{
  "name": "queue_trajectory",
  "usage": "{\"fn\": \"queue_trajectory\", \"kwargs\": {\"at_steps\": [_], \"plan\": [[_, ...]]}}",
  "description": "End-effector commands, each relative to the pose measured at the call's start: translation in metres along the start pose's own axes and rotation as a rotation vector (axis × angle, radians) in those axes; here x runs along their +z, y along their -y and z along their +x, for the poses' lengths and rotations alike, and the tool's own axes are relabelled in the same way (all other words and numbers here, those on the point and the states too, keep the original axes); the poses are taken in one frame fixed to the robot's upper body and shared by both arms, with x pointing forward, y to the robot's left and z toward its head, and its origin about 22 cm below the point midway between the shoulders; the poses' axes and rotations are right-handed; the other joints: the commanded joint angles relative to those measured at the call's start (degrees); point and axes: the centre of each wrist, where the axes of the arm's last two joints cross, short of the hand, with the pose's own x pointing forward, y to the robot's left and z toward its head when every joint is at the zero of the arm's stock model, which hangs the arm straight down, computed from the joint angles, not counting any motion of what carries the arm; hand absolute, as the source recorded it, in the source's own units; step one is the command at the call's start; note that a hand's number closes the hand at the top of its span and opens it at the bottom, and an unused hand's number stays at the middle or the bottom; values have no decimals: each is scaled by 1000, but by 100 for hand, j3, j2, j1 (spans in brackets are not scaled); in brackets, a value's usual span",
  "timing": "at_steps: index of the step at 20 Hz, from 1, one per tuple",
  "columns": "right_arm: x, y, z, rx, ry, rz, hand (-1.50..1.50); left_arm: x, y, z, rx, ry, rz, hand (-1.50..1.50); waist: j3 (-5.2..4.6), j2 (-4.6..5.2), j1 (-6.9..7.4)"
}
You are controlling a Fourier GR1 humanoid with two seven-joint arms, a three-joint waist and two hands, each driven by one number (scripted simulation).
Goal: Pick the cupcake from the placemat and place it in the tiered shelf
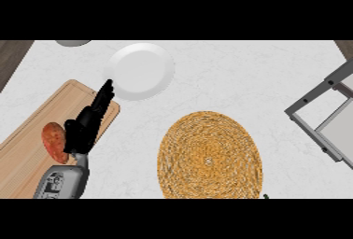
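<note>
Left hand: black left hand (pixel 88 122) is resting at frame left, fingers straight and spread.
Cupcake: not showing on the round woven straw placemat (pixel 210 156).
Advice: be checking the grey metal tiered shelf (pixel 329 116) at right before reaching.

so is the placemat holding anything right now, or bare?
Bare. The round woven placemat shows only its weave, with no cupcake on it. The left hand rests open over the cutting board.
</note>
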Motion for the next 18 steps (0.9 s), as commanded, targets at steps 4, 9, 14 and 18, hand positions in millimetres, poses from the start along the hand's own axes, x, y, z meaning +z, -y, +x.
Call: {"fn": "queue_trajectory", "kwargs": {"at_steps": [4, 9, 14, 18], "plan": [[-10, 38, 23, -267, -67, -147, -150, -2, 14, 0, -22, 13, 4, 0, -2, 7, 19], [18, 109, 46, -250, -161, -273, -150, 3, 14, 2, -8, 2, -10, 0, 11, 27, 31], [47, 142, 43, -176, -332, -216, -150, -2, 4, -4, -8, 5, 1, 0, 25, 48, -22], [65, 157, 40, -124, -362, -192, -150, -5, 3, -1, 1, 21, 14, 0, 46, 70, -46]]}}
